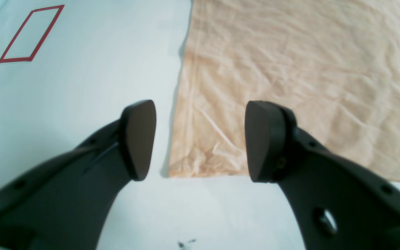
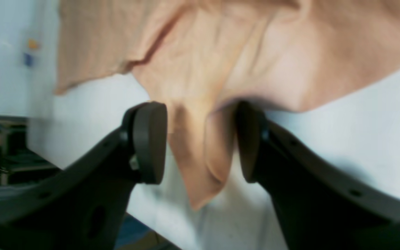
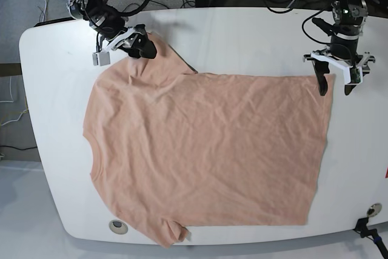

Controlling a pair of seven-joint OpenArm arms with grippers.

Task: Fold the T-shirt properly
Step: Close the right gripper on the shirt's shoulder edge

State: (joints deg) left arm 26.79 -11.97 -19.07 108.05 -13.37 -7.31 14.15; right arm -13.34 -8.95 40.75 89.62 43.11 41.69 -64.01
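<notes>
So going across the base view from the left: the right gripper [image 3: 140, 45] is up at the far left corner of the T-shirt [image 3: 206, 156], right over the sleeve. In its wrist view the right gripper [image 2: 201, 140] has a bunched tongue of peach cloth lying on the table below and between the open pads. Both pads are above the fabric, and the shot is blurry, but it isn't clamped. That sleeve corner still lies on the table [image 3: 254, 34].

The shirt itself is spread flat over most of the white tabletop, long axis running left-right, collar end toward the left, hem toward the right.

Over on the right, the left gripper [image 3: 335, 83] hangs just above the far hem corner, pincer clearly released and holding nothing. From the wrist cam, the left gripper [image 1: 200, 140] straddles the shirt's edge: one pad over bare table, the other over cloth, with the corner sitting right below the gap. A red taped rectangle [image 1: 31, 34] sits well off to the side.

My guess is the next move hinges on that: the corner is dead ahead and just under the left pincer, so it needs to drop straight down and pinch.
</notes>
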